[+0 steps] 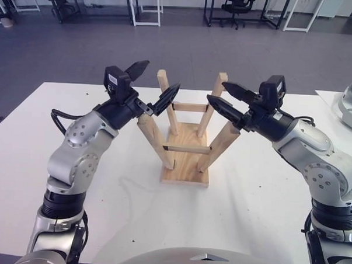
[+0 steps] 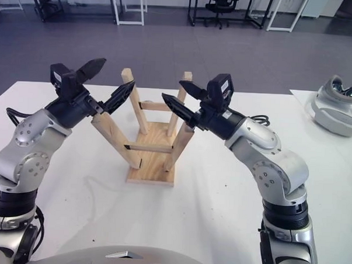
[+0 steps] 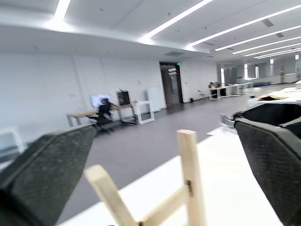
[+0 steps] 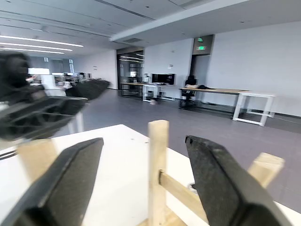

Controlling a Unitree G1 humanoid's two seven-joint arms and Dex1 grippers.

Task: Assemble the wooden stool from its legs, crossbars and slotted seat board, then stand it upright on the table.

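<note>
The wooden stool (image 1: 187, 145) stands upside down on the white table (image 1: 260, 200), its seat board (image 1: 186, 170) flat on the top and its legs angled upward, joined by crossbars (image 1: 187, 148). My left gripper (image 1: 164, 74) hovers open just above the top of the near left leg (image 1: 151, 137). My right gripper (image 1: 216, 90) is open over the top of the near right leg (image 1: 219, 147). Neither holds anything. The left wrist view has two leg tops and a crossbar (image 3: 162, 209) between its dark fingers (image 3: 47, 165). A leg (image 4: 157, 169) stands between the fingers (image 4: 221, 179) in the right wrist view.
A white headset (image 2: 335, 107) lies at the table's far right edge. Bare table top spreads to both sides of the stool and in front of it. Beyond the table is open floor with desks and chairs.
</note>
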